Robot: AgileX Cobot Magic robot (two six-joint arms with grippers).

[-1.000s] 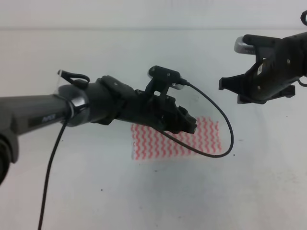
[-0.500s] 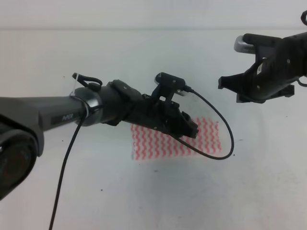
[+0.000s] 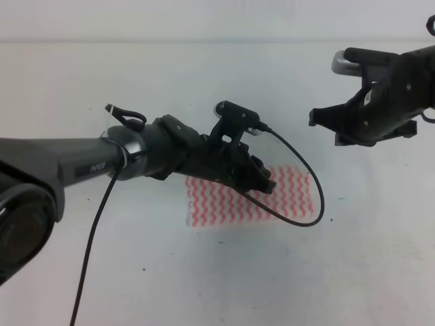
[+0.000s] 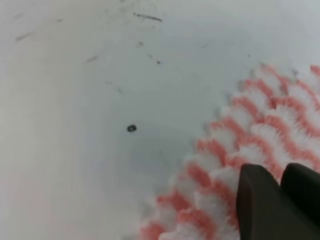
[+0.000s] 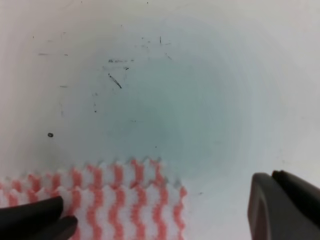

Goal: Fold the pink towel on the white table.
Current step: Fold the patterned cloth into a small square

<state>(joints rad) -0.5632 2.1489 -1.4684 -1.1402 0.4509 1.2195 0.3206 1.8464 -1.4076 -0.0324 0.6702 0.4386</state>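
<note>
We are reaching our left gripper (image 3: 262, 178) across the middle of the white table (image 3: 204, 75), low over the upper edge of the pink towel (image 3: 224, 204), the single coloured cloth in view, lying flat near the table's centre. In the left wrist view our two dark fingertips (image 4: 260, 205) are sitting close together right above the striped weave near a scalloped edge, with only a thin gap between them and no cloth visibly pinched; we cannot tell whether they are actually gripping anything, so we are judging this as pressing or smoothing the already folded towel. The looping black cable (image 3: 306, 204) is hanging from that arm's camera and draping over the towel's right part. Further right, our right gripper (image 3: 326, 122) is hanging well above the table toward the far right edge, well apart from the cloth, its jaws appearing spread and holding nothing, probably waiting clear of the working arm. Counting: one towel, one table, two grippers, one cable, and a few dark specks (image 4: 131, 128) on the white surface.
</note>
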